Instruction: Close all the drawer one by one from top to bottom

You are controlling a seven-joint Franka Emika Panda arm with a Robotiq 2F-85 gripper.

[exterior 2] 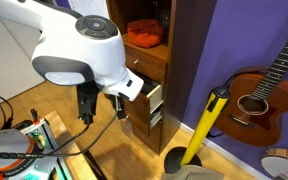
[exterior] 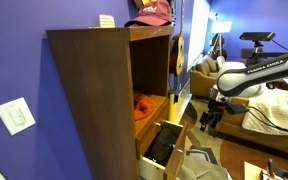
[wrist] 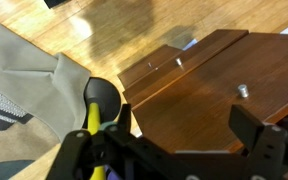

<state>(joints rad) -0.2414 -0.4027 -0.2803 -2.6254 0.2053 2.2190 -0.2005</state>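
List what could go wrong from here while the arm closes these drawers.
1. The yellow post stands close beside the open drawers. The gripper or the arm could knock it over on the approach.
2. More than one drawer seems to stand out at once, so a push on the top one might catch the front below it.
3. The drawer knob is small, and a push on it may slip off.

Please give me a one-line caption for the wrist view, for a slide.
Open gripper facing a dark-brown drawer front with a small knob.
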